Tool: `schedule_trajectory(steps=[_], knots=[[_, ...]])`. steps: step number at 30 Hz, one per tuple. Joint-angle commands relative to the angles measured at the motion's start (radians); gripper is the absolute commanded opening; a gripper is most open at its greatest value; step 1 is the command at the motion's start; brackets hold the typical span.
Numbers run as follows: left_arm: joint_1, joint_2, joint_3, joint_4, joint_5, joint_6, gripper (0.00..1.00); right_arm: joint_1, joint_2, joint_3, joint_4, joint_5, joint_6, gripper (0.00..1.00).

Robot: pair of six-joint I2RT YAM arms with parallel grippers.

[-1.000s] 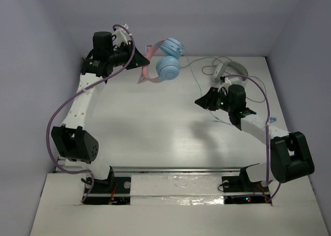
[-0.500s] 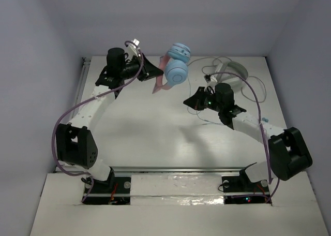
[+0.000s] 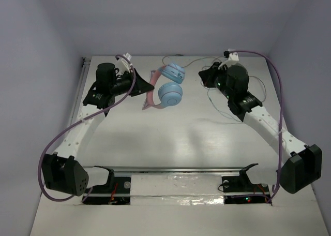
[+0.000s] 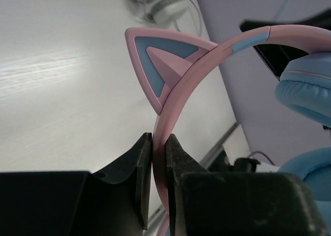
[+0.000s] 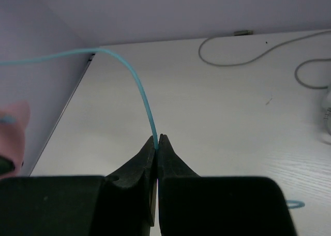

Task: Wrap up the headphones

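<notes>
Above the table (image 3: pixel 170 137), near its far edge, we see the headphones (image 3: pixel 169 93) held aloft. The left gripper (image 4: pixel 159 143) clamps their pink headband (image 4: pixel 207 60) below a cat ear (image 4: pixel 163 57). The right gripper (image 5: pixel 157 140) pinches their thin blue cable (image 5: pixel 139 86).

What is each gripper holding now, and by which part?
The left gripper pinches the headphones by the pink headband, beside a cat ear. The right gripper is shut on their thin blue cable.
</notes>
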Motion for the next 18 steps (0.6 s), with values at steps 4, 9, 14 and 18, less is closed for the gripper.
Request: schedule_trajectory(steps=[4,9,14,18], knots=[[-0.005,-0.013,-0.067,0.265,0.18,-0.149,0.0,0.0,0.114,0.051,0.001,-0.07,-0.007,0.0],[-0.005,0.032,-0.088,0.441,0.186,-0.28,0.0,0.034,0.133,-0.029,0.068,-0.133,0.035,0.0],[-0.005,0.092,-0.09,0.619,0.128,-0.406,0.0,0.084,0.115,-0.09,0.101,-0.191,0.062,0.0],[-0.005,0.101,-0.082,0.636,-0.03,-0.403,0.0,0.108,0.099,-0.134,0.143,-0.275,0.087,0.0]])
